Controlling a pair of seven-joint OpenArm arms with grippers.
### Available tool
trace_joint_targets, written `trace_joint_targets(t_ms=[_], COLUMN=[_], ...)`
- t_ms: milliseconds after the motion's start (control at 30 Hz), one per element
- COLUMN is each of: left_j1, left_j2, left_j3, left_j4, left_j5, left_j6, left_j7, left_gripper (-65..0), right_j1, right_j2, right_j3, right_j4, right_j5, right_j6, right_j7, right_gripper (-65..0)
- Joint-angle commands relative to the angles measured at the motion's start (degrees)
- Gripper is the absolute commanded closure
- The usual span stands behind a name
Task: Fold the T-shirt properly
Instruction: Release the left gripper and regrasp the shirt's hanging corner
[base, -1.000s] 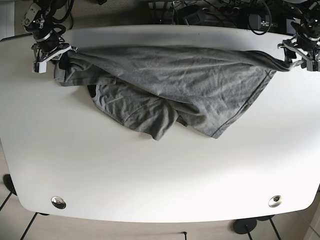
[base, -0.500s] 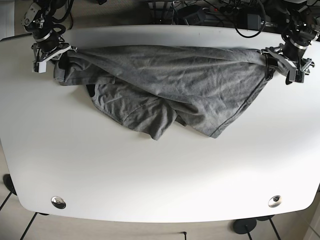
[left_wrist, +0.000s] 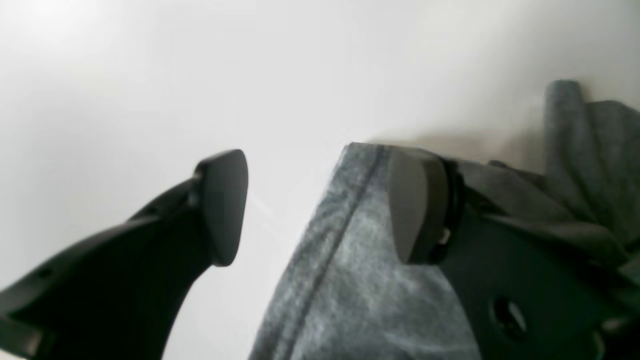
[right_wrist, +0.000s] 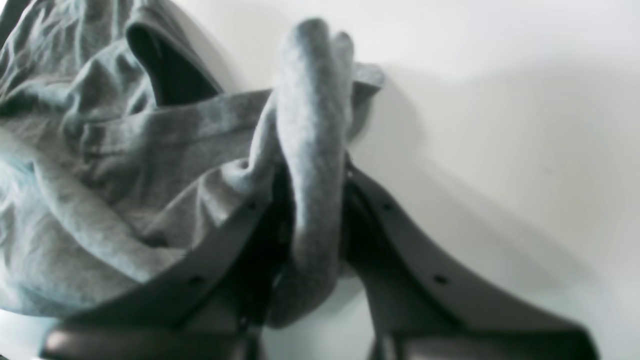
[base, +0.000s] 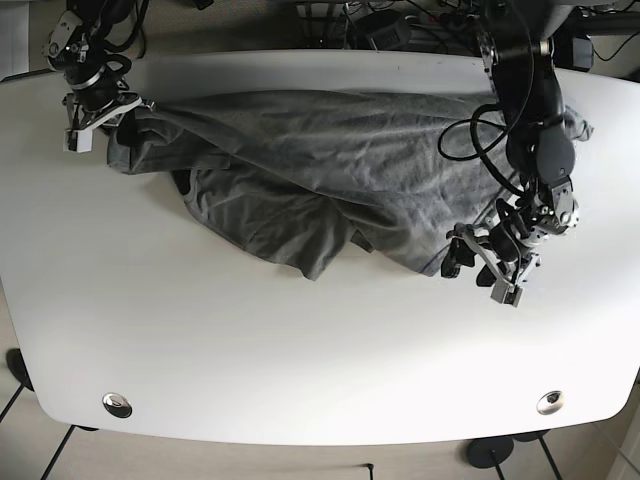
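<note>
Two grips differed: my right gripper (right_wrist: 310, 225) pinched the crumpled grey cotton T-shirt (base: 330, 170), while my left gripper (left_wrist: 320, 210) gaped over its hem, needing a deeper bite.

Overall light: bright, even, coming from above; the white table (base: 300, 340) reads almost blown out.
Glare: a soft sheen across the near middle of the table in the base view.
Shadows: faint and soft-edged under the T-shirt (base: 330, 180); a diffuse one beside the cloth in the right wrist view.
Focus: base view sharp; both wrist views soft, with fingers (left_wrist: 220, 205) and fabric hazy up close.
Distortion: table edges bow outward, wide-lens curve at the corners.
</note>
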Motion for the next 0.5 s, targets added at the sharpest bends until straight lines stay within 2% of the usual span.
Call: trace_joint_targets(t_ms=[33, 133, 200, 367, 500], left_j1=[-5.18, -9.05, -10.28, -8.79, -5.45], left_j2=[-0.48, -0.65, -0.65, -0.74, -0.39], left_j3=[2.16, 4.97, 6.29, 10.07, 11.3], left_j4=[-5.03, -12.85, -16.63, -18.04, -17.42], left_j5=[0.41, 0.41, 0.41, 0.5, 0.41], left_j6=[-0.5, -0.94, -3.53, -3.53, -3.53], left_j7=[-1.07, -1.07, -0.89, -0.54, 5.35], left_gripper=[-40.3, -40.4, -40.3, -40.3, -40.3], right_j1=[0.55, 0.64, 0.64, 0.73, 1.43], right_j2=[0.83, 0.83, 0.83, 0.83, 0.83], right_j3=[0.41, 0.59, 0.59, 0.59, 0.59], right_j4=[1.3, 1.03, 1.21, 0.95, 0.95], right_j5=[0.8, 0.8, 0.8, 0.8, 0.62], right_j6=[0.35, 0.35, 0.35, 0.35, 0.35], right_j7=[1.46, 1.46, 1.46, 1.46, 1.46], right_gripper=[-2.4, -2.4, -2.4, -2.4, -2.4])
